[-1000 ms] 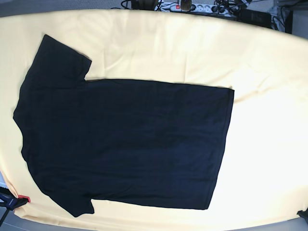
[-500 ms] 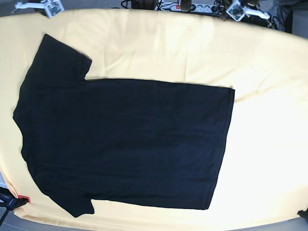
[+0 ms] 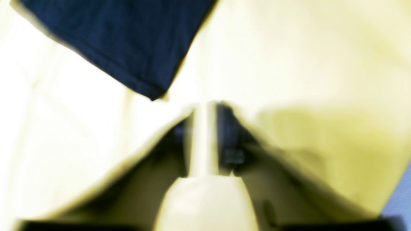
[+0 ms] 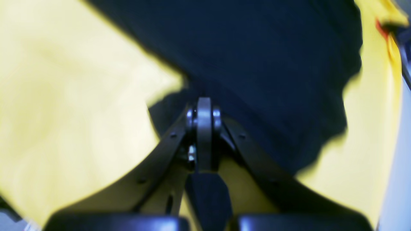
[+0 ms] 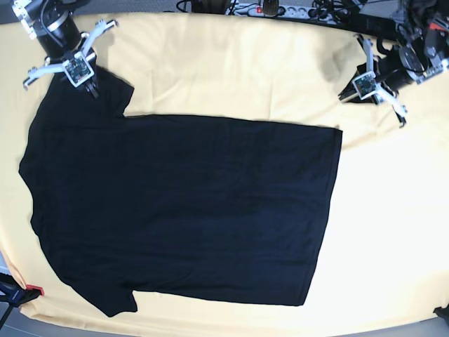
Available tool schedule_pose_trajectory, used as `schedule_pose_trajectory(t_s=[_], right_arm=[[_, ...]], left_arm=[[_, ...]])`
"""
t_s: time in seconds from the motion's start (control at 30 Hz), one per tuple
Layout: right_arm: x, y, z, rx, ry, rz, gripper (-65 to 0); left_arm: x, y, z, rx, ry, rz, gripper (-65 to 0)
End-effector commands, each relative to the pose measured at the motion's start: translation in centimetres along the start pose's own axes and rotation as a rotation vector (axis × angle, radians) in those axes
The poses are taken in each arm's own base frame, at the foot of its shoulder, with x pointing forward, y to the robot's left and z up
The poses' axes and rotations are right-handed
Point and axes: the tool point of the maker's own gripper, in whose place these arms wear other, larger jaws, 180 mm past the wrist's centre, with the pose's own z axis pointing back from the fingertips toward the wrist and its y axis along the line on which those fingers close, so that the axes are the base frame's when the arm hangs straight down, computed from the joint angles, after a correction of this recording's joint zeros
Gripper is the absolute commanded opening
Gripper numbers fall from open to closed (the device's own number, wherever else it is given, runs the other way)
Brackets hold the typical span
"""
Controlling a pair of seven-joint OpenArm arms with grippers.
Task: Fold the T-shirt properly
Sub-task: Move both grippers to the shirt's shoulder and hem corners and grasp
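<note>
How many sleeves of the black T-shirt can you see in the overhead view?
2. On the T-shirt, one sleeve lies at top left under the right gripper; the other at bottom left.

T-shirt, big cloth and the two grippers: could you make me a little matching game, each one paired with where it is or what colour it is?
Things:
1. T-shirt
2. cloth
3. left gripper
4. right gripper

Descriptions:
a. pale yellow, spread under everything
b. over the shirt's far sleeve
c. black, lying flat with its plain side up
d. over bare cloth, just off the shirt's hem corner

Pairs: 1-c, 2-a, 3-d, 4-b
</note>
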Motion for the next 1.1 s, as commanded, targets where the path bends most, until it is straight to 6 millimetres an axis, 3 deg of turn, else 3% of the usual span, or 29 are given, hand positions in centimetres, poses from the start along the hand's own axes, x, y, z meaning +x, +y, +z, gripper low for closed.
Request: schedule_pose_trajectory(t_s=[0.0, 0.07, 0.23, 0.5, 0.7, 0.83, 0.87, 0.9, 0.97, 1.0, 1.07], right_arm=[[-0.6, -0.2, -0.1, 0.004, 0.018, 0.009, -65.0], [-1.9, -0.1, -0.8, 0.023, 0.045, -0.012, -65.0], [-4.4, 0.5, -1.5, 0.061, 0.095, -0.065, -65.0], [-4.5, 0.5, -1.5, 0.063, 0.099, -0.068, -65.0], [-4.6, 0.5, -1.5, 0.063, 0.099, -0.068, -65.0], [-5.0, 0.6, -1.4, 0.064, 0.124, -0.063, -65.0], [-5.5, 0.7, -1.4, 0.074, 0.150, -0.057, -61.0], [-5.9, 0.9, -1.3, 0.084, 0.177, -0.045, -52.7], [-6.9, 1.1, -1.0, 0.100, 0.228, -0.009, -37.1], [-7.2, 1.1, -1.0, 0.101, 0.245, 0.014, -33.0], [-7.6, 0.7, -0.9, 0.080, 0.268, 0.057, -32.2]], left_arm=[[1.1, 1.1, 0.2, -0.005, -0.044, -0.010, -34.0], [1.5, 1.9, -0.1, -0.029, -0.056, -0.021, -24.7], [0.2, 1.4, -2.2, -0.122, 0.019, -0.161, -24.5], [-1.8, 3.6, -6.2, -0.104, 0.122, -0.385, -24.5], [-1.5, 5.1, -8.8, -0.115, 0.109, -0.438, -24.5], [0.4, 6.3, -10.0, -0.089, 0.071, -0.455, -25.2], [0.9, 6.6, -10.1, -0.082, 0.060, -0.459, -27.6], [1.2, 6.8, -10.1, -0.076, 0.057, -0.462, -32.6], [1.8, 7.3, -10.0, -0.063, 0.052, -0.453, -46.7], [1.8, 7.5, -10.0, -0.058, 0.058, -0.444, -53.8], [2.0, 7.7, -10.0, -0.051, 0.061, -0.419, -63.3]])
